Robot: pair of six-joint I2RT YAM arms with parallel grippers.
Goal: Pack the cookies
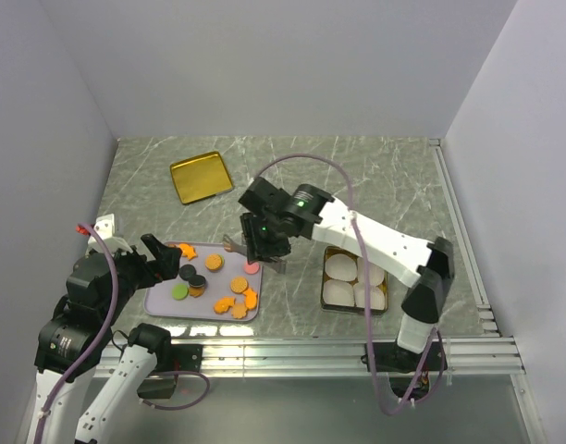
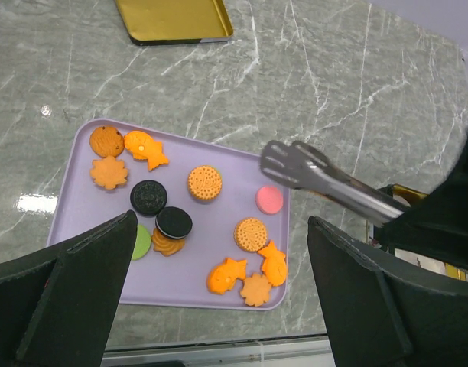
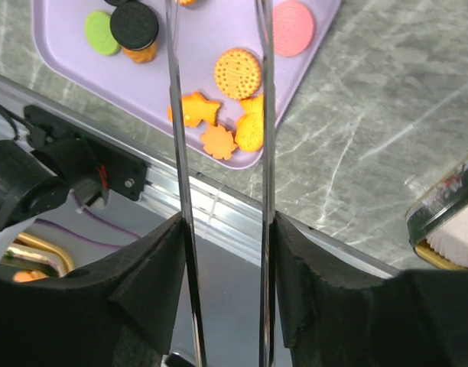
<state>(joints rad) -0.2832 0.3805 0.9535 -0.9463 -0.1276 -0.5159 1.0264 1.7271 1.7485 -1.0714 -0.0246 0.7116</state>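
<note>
The cookies (image 2: 205,183) lie spread on a lavender tray (image 2: 73,214): orange rounds, fish and flower shapes, two black discs, a green one and a pink one (image 2: 269,199). My right gripper (image 3: 226,222) holds a pair of metal tongs (image 3: 177,153). The tongs' two arms are held apart, and their tips (image 2: 284,160) hover well above the tray, near its back right corner. I see nothing between the tips. At the tray's left end my left gripper (image 1: 167,254) hangs wide open and holds nothing.
A gold tin (image 1: 326,277) holding white paper cups (image 1: 340,266) sits right of the tray. A gold lid (image 1: 201,176) lies at the back left. An aluminium rail (image 1: 338,347) runs along the table's near edge.
</note>
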